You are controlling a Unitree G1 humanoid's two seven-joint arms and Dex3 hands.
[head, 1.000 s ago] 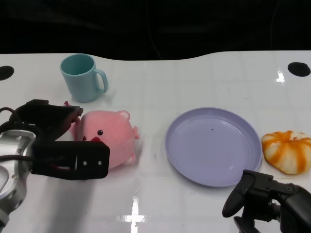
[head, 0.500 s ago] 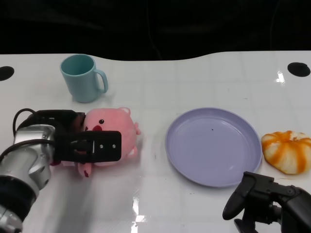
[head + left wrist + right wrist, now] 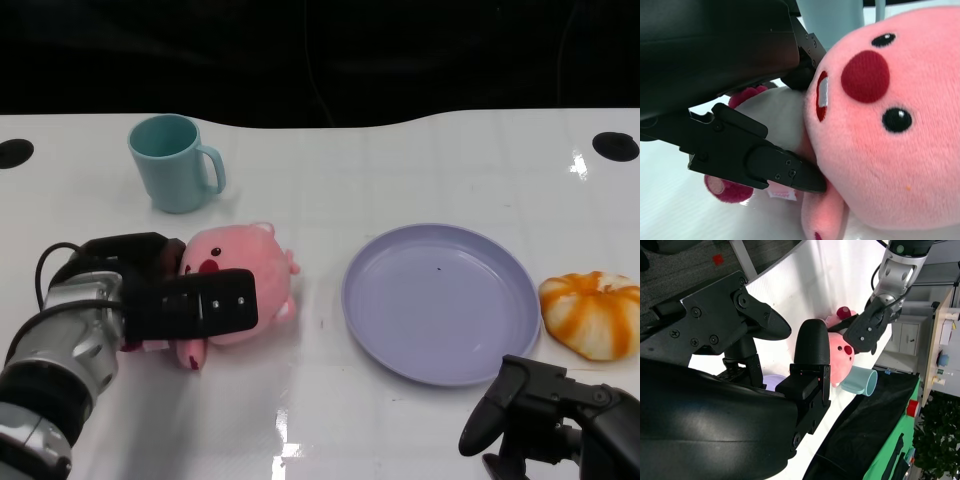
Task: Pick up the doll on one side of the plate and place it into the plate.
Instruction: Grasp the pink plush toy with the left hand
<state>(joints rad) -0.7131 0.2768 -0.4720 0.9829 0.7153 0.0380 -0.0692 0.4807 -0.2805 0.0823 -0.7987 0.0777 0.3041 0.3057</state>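
The left hand (image 3: 165, 300) is now closing around the pink doll (image 3: 245, 282), left of the plate (image 3: 440, 300). The right hand (image 3: 545, 420) is resting, holding nothing.

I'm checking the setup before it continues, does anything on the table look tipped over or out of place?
Only the pink doll: it lies tilted between the left hand's open fingers. The teal mug stands upright, and the purple plate is empty.

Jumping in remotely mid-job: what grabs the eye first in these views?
The pink doll, between the left hand's open fingers, sits left of the empty purple plate. An orange-and-white striped plush lies just right of the plate, and a teal mug stands behind the doll. The right hand waits near the front edge.
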